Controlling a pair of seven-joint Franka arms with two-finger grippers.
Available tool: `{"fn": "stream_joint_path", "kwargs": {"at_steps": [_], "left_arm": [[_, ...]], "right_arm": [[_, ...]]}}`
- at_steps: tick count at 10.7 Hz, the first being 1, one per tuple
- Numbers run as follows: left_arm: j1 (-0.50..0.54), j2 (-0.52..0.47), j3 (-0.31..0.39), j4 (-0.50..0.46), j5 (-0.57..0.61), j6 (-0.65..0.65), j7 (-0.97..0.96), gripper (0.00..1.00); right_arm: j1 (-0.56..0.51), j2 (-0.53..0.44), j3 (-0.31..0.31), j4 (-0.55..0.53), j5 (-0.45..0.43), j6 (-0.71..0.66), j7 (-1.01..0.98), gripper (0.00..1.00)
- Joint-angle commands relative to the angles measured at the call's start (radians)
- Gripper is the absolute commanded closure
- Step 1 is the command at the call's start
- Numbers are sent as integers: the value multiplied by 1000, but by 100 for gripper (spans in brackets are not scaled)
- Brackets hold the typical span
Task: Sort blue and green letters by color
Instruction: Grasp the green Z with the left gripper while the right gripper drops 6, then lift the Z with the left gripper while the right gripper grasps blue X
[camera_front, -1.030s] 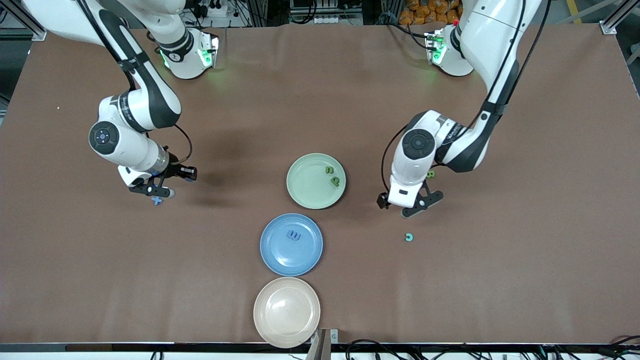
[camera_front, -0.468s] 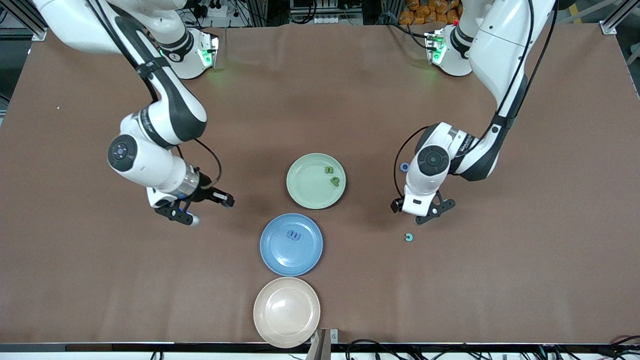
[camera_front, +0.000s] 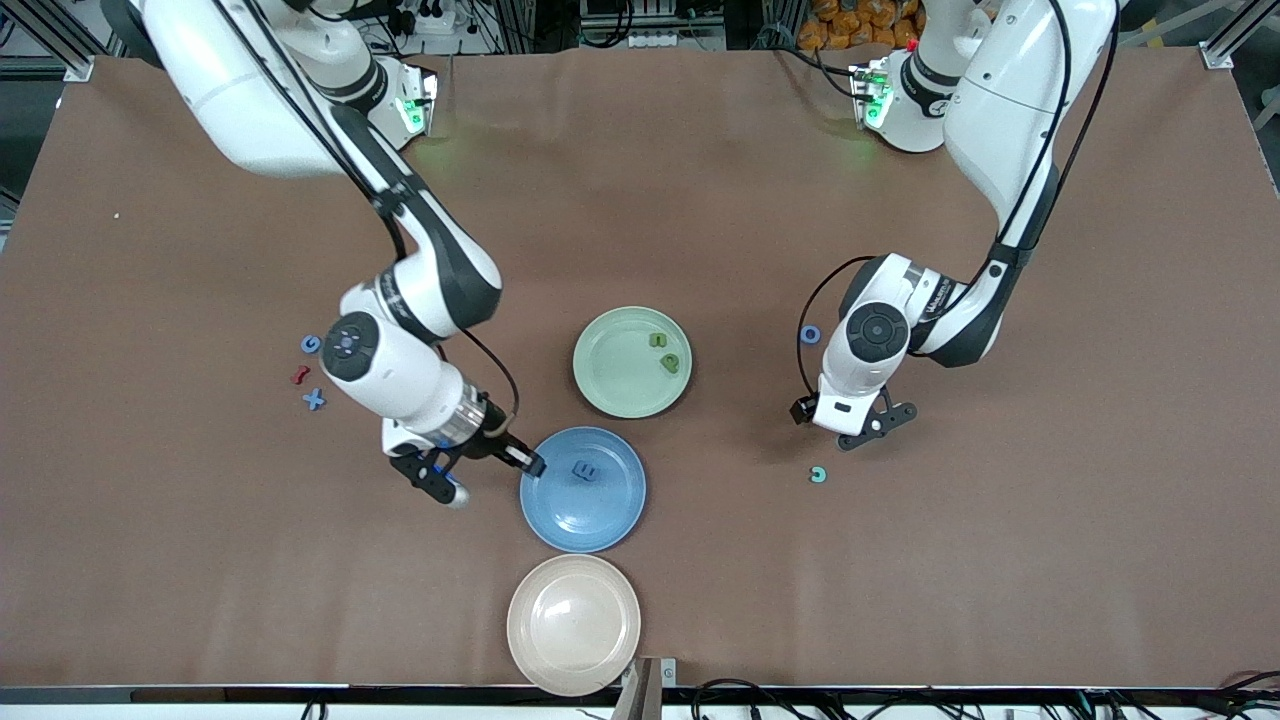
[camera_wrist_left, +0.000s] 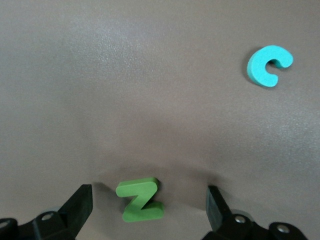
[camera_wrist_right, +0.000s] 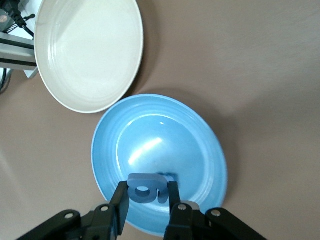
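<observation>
My right gripper (camera_front: 480, 472) is shut on a blue letter (camera_wrist_right: 146, 188) and holds it over the rim of the blue plate (camera_front: 600, 520) at the right arm's end; the plate (camera_wrist_right: 165, 145) also fills the right wrist view. One blue letter (camera_front: 585, 470) lies in that plate. My left gripper (camera_front: 858, 428) is open, low over the table, with a green Z (camera_wrist_left: 140, 200) between its fingers (camera_wrist_left: 80, 205), untouched. A teal C (camera_front: 818, 474) lies nearer the front camera and shows in the left wrist view (camera_wrist_left: 269, 65). Two green letters (camera_front: 664, 352) lie in the green plate (camera_front: 615, 375).
A cream plate (camera_front: 573, 624) stands nearest the front camera. A blue O (camera_front: 810, 334) lies beside the left arm. A blue G (camera_front: 311, 344), a dark red squiggle (camera_front: 298, 376) and a blue X (camera_front: 314, 400) lie toward the right arm's end.
My right arm has swung from beside the blue X to the blue plate's rim, carrying the blue letter. My left gripper has come down a little toward the table.
</observation>
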Motion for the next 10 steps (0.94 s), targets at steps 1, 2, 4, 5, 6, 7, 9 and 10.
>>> {"fn": "stream_joint_path", "kwargs": {"at_steps": [1, 2, 4, 5, 6, 7, 9, 10], "left_arm": [[20, -23, -18, -38, 23, 17, 9, 0], [21, -28, -19, -44, 21, 17, 10, 0], [44, -34, -48, -49, 15, 17, 10, 0], [64, -34, -67, -49, 15, 17, 9, 0], [79, -34, -77, -49, 15, 17, 9, 0], [90, -34, -84, -49, 15, 17, 10, 0], [101, -34, -93, -49, 15, 23, 10, 0], [119, -34, -105, -49, 15, 26, 10, 0]], "right_arm": [[69, 164, -30, 106, 2, 179, 66, 79], [77, 177, -53, 110, 7, 194, 66, 31], [75, 166, -59, 107, -4, 180, 63, 0], [71, 155, -59, 107, -4, 133, 63, 0], [65, 140, -61, 107, -9, 52, 59, 0], [16, 96, -56, 97, -31, -61, 31, 0], [-88, -42, -27, 24, -36, -362, -131, 0], [-136, -135, -21, -88, -35, -401, -241, 0]]}}
